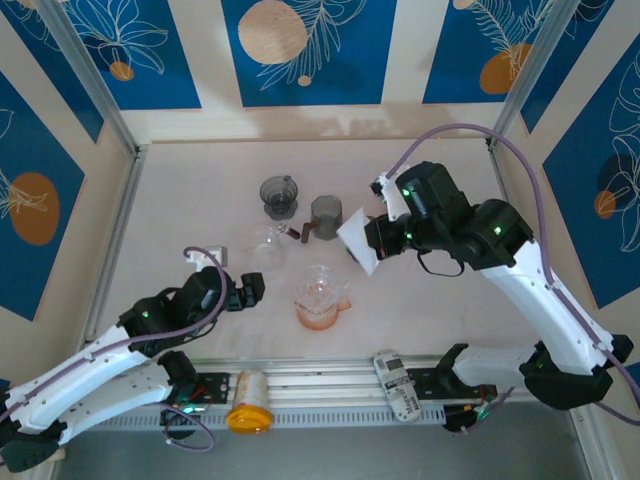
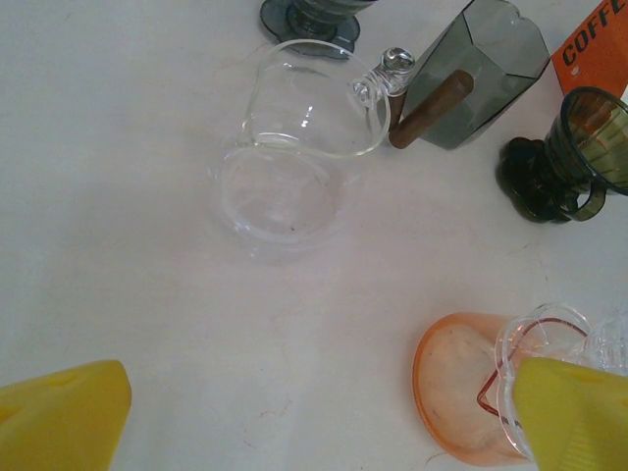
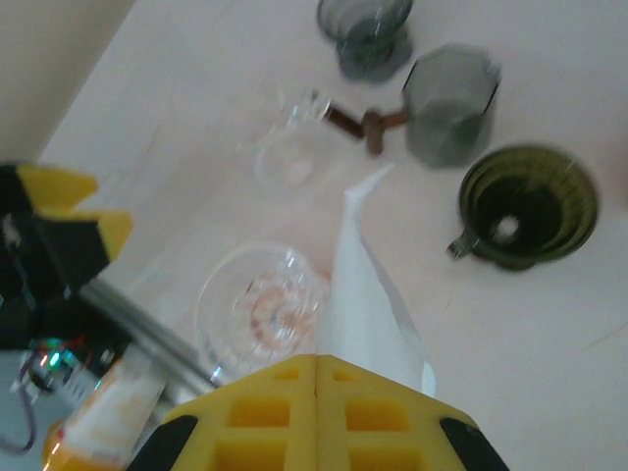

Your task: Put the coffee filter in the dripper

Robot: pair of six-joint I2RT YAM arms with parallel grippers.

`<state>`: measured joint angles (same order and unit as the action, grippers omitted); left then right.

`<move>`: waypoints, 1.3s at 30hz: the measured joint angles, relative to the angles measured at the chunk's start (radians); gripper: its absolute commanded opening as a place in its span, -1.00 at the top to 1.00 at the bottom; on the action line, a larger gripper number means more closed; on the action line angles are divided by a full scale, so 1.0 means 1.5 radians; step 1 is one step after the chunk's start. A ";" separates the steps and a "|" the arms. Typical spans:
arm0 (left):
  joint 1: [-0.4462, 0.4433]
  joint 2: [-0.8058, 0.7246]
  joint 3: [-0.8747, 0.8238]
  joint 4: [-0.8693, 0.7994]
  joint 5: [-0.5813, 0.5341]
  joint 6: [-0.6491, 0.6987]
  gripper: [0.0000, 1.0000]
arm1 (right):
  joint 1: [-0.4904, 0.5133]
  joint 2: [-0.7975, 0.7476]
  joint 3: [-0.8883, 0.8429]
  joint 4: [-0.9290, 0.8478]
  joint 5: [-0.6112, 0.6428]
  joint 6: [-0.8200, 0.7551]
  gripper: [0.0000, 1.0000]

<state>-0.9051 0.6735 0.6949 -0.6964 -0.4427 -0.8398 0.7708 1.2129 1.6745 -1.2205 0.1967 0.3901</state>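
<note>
Bright, even light is washing the pale table [image 1: 200,200] and casting only soft shadows, while blur is softening the coffee filter [image 3: 368,294] across the right wrist view.

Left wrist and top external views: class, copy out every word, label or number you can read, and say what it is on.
"COFFE", capitals on an orange packet, cut by the frame edge.
Label on the bottle at the rail: too small to read.

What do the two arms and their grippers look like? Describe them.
The left arm and right arm have white links, black joints with green lights, and looping purple-grey cables. The left gripper and right gripper are black, with yellow fingers.
</note>
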 measured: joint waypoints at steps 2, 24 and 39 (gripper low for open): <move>0.000 0.008 0.003 0.001 0.003 0.000 -1.00 | 0.015 0.022 0.018 -0.042 -0.022 0.008 1.00; 0.001 0.041 0.015 0.021 0.054 0.010 -1.00 | 0.069 0.230 0.148 -0.177 -0.112 0.021 1.00; 0.001 0.036 0.029 0.036 0.093 0.020 -1.00 | 0.111 0.330 0.172 -0.130 -0.110 0.020 1.00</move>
<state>-0.9031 0.7277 0.7380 -0.6430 -0.3035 -0.8093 0.9371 1.7073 1.9327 -1.4158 0.0311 0.4206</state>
